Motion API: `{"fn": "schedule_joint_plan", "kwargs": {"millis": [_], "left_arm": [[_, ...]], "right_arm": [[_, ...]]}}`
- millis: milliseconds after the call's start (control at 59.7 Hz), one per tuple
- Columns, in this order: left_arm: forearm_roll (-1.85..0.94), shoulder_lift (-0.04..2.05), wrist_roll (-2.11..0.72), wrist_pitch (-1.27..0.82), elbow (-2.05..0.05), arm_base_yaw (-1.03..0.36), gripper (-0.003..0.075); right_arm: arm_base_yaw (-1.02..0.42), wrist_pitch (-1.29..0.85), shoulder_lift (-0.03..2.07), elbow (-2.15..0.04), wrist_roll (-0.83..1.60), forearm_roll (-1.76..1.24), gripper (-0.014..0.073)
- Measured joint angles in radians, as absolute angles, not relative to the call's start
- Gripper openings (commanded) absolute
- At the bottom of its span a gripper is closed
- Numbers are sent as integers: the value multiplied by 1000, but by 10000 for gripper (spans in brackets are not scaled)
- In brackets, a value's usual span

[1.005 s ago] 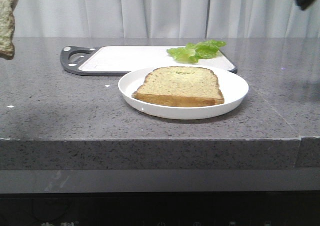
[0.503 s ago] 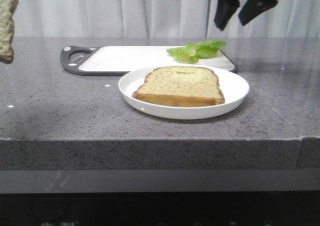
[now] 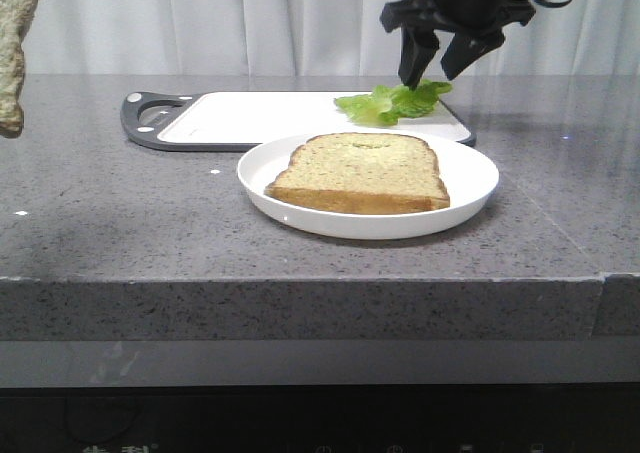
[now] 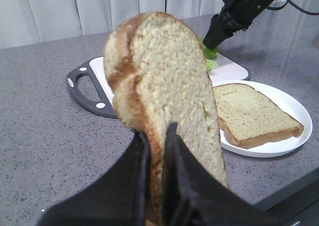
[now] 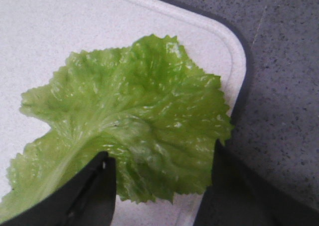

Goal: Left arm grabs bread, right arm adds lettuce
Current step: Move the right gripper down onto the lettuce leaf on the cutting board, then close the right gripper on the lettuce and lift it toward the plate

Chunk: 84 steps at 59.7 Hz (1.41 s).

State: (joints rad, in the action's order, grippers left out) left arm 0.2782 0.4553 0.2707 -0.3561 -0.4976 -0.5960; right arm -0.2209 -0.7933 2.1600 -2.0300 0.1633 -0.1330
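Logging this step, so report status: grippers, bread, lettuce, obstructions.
Left gripper shut on bread, held upright. Right gripper open, straddling lettuce on cutting board. Nothing in the way.

bread (image 3: 12, 48) cut off at frame edge, left arm unseen — lettuce (image 5: 124, 131) edge cropped

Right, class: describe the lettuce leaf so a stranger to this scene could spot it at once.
Find the white cutting board with the dark handle, lying behind the white plate. At the board's right end lies the lettuce, under the open right end effector. It is the only ruffled, bright-green thing; both bread slices are pale and brown-crusted.
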Motion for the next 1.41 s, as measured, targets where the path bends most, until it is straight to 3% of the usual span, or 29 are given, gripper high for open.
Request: {"fn": "schedule_joint_plan", "kwargs": {"millis": [419, 687, 855, 1156, 1407], "left_arm": [[278, 455, 271, -356, -496, -596, -20], [278, 455, 271, -358, -496, -596, -20], [278, 455, 271, -358, -496, -596, -20], [278, 455, 271, -358, -496, -596, -20], [278, 455, 271, -343, -496, -596, -20]], "right_arm": [[-228, -780, 2210, -2035, 187, -131, 425], [-234, -782, 2210, -2035, 187, -135, 52], [-236, -787, 2208, -2035, 189, -137, -46], [-236, -817, 2172, -2035, 189, -135, -58], [-236, -815, 2019, -1960, 189, -164, -58]]}}
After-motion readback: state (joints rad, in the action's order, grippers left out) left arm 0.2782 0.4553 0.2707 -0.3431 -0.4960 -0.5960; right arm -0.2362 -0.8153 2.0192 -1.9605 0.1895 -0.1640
